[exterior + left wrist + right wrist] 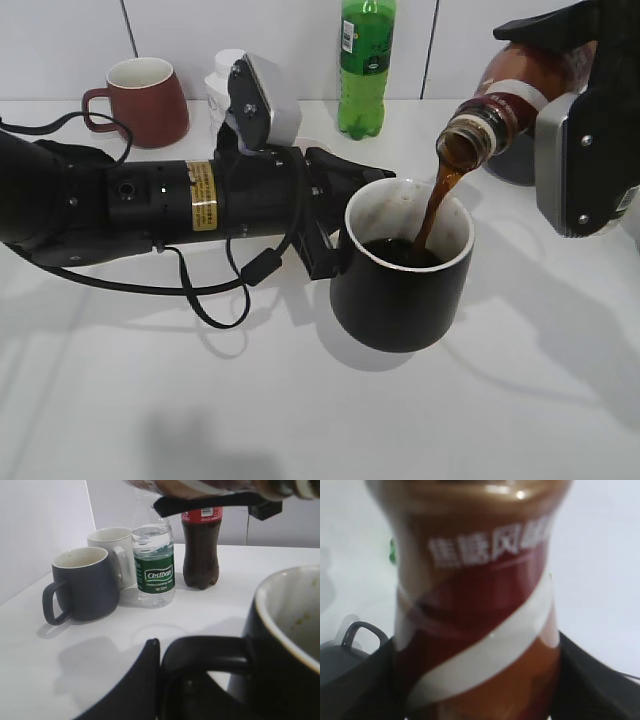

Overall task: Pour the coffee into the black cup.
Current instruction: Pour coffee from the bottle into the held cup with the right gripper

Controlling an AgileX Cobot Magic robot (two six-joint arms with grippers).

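At the centre of the bench [300, 400], the left tool [335, 225] is gripping the loop handle of the black cup [400, 270], bracing it so the cup does not shift under the stream. Above and to the right, the right tool [585, 160] is clenching the brown bottle [520, 95] around its body, tilting the capless neck downward over the rim. Coffee [432, 205] is running in a thin dark stream into the pale interior, where a dark pool is collecting. Judged from the pool level, pouring is partly complete. Continued tilting risks overshooting the far rim. Behind, a green bottle [366, 65] and maroon mug [140, 100] are standing well apart.
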